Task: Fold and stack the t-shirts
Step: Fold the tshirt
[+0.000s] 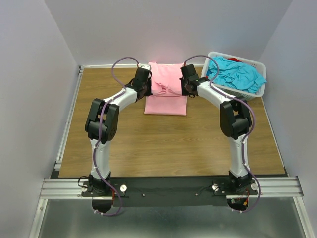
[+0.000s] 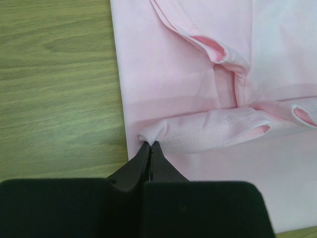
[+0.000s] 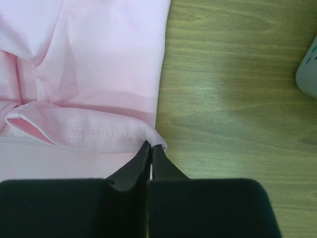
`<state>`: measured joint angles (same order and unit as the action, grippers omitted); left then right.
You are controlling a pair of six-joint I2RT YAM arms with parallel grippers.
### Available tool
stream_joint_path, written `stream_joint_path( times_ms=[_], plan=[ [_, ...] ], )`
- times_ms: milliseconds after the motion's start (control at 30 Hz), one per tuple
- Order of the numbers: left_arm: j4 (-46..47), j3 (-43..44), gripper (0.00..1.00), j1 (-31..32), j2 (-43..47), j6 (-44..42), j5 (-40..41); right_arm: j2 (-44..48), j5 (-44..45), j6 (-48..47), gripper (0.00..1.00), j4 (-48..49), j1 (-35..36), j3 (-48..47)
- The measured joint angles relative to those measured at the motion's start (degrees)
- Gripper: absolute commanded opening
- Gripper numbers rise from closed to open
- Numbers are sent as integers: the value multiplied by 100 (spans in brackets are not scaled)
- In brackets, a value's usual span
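Observation:
A light pink t-shirt [image 1: 166, 96] lies partly folded at the far middle of the wooden table. My left gripper [image 1: 146, 85] is shut on the shirt's left edge; the left wrist view shows its tips [image 2: 149, 145] pinching a hemmed fold of the pink t-shirt [image 2: 198, 99]. My right gripper [image 1: 185, 85] is shut on the right edge; the right wrist view shows its tips [image 3: 151, 145] pinching the hemmed corner of the pink t-shirt [image 3: 99, 74]. The held edge is lifted and bunched between the two grippers. A turquoise t-shirt [image 1: 237, 73] and a bit of red cloth [image 1: 234, 59] lie in the basket.
A white slotted plastic basket [image 1: 259, 87] stands at the far right corner; its edge shows in the right wrist view [image 3: 307, 74]. Grey walls close the table on three sides. Bare wood table [image 1: 168, 144] lies between the shirt and the arm bases.

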<state>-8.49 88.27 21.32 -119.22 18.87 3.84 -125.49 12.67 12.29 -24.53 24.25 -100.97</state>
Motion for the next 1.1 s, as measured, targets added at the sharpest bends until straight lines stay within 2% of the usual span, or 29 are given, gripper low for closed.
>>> stream_joint_path(
  times_ms=[100, 133, 167, 200, 500, 733, 967, 1100],
  plan=[
    [105, -74, 2, -13, 0, 4, 4, 0, 0, -9, 13, 81, 0, 0],
    [142, -101, 6, -22, 0, 9, 4, 0, 0, -20, 14, 101, 0, 0],
    [160, -118, 17, -26, 0, 24, 4, 0, -2, -33, 15, 125, 0, 0],
    [173, -127, 24, -33, 0, 44, 7, 0, -2, -37, 19, 140, 0, 0],
    [317, -129, 50, -59, 0, 160, 219, -83, 0, -85, 28, 221, 0, -22],
    [350, -691, 50, -26, 542, 308, 282, 109, -166, -74, 28, 227, 0, 17],
    [463, -1419, 22, 109, 1217, 610, -15, 723, -1060, 127, 20, 514, 7, 538],
    [402, -1652, 20, 214, 1117, 730, -361, 697, -1495, 258, 20, 671, 52, 752]
  ],
)
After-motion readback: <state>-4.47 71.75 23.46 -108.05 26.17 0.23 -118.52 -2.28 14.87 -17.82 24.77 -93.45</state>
